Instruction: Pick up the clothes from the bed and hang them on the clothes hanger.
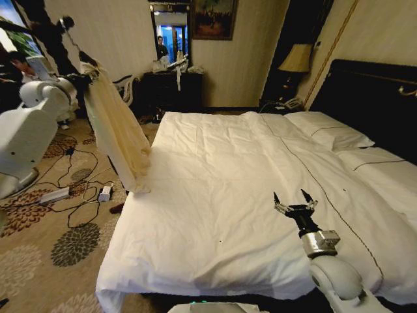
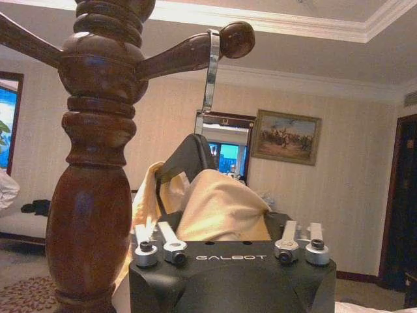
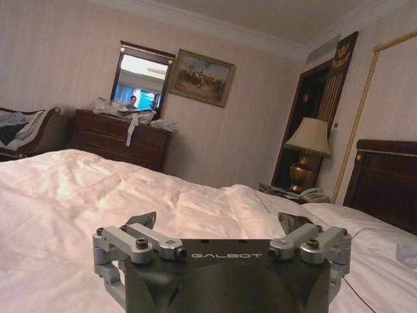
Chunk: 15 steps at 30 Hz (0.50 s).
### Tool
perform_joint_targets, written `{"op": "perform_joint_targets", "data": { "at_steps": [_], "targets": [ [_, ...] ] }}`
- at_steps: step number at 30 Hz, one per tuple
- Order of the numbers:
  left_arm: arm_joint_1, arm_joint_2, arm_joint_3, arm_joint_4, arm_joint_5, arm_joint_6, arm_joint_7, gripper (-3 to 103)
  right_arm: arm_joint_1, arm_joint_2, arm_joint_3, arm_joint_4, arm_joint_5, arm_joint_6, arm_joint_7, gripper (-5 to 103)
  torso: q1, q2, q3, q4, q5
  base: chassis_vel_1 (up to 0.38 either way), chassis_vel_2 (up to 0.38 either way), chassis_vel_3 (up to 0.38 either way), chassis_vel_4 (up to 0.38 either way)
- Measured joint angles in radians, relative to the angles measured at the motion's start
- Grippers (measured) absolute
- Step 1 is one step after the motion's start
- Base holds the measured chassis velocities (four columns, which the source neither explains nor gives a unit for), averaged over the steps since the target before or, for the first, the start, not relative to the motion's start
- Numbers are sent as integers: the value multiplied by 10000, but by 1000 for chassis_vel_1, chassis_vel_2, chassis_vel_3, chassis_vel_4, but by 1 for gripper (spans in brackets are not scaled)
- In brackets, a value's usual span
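Already the shirt (image 1: 117, 134) is off the bed (image 1: 215, 195) and on the hanger (image 2: 189, 156), hanging in a long cream drape beside the bed's left edge. In the left wrist view the hanger's metal hook (image 2: 210, 72) sits over a peg of a turned wooden stand (image 2: 98, 163), so the hanging looks done or nearly so; what is left, by my reading, is only for the arm to let go and back off. The left gripper (image 1: 88, 77) is up at the shirt's top, but whether its fingers are parted or closed on anything I cannot tell. The cloth is soft, thin and folded in loose pleats; the hanger is slim, dark and angular; the stand is glossy and bulbous. The right gripper (image 1: 294, 201) hovers over the smooth white duvet (image 1: 195, 163), fingers apart and holding nothing.
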Motion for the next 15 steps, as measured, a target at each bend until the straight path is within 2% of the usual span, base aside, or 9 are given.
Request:
{"op": "perform_joint_targets", "data": {
  "at_steps": [1, 4, 6, 15],
  "targets": [
    [-2, 0, 0, -3, 0, 0, -11, 78, 0, 0, 0, -1, 0, 0, 0, 100, 0, 0, 0, 0, 0, 0, 0, 0, 0],
    [-3, 11, -26, -66, -4, 13, -69, 94, 0, 0, 0, -1, 0, 0, 0, 100, 0, 0, 0, 0, 0, 0, 0, 0, 0],
    [1, 19, -43, -102, -5, 18, -87, 97, 0, 0, 0, 0, 0, 0, 0, 100, 0, 0, 0, 1, 0, 0, 0, 0, 0],
    [320, 230, -381, -595, -27, 99, -324, 100, 0, 0, 0, 0, 0, 0, 0, 100, 0, 0, 0, 1, 0, 0, 0, 0, 0]
  ]
}}
